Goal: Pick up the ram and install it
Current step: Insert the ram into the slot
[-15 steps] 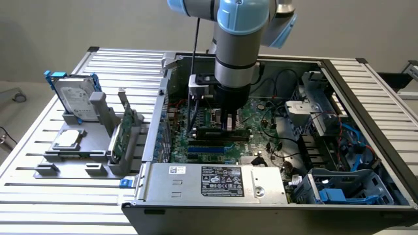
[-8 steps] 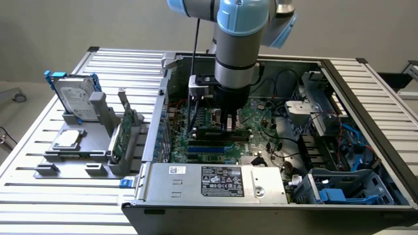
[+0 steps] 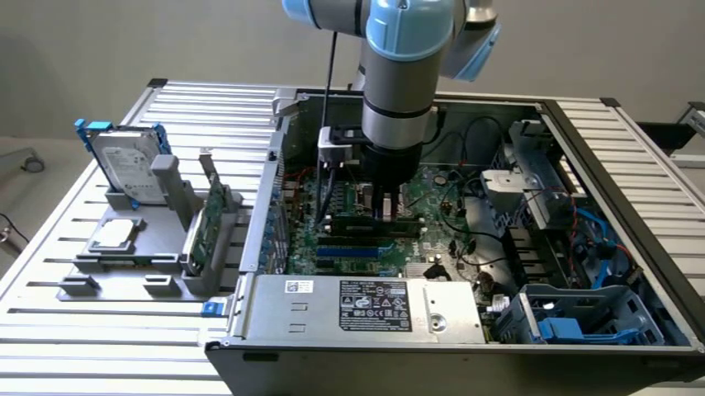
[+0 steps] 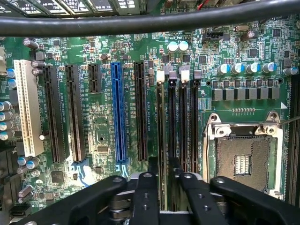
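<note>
the gripper (image 4: 161, 194) hangs low over the motherboard (image 4: 101, 126), jaws part-way apart astride the memory slots (image 4: 178, 122). the ram (image 3: 378, 223) lies along a slot beneath them, seemingly seated; whether they grasp it i cannot tell.
</note>
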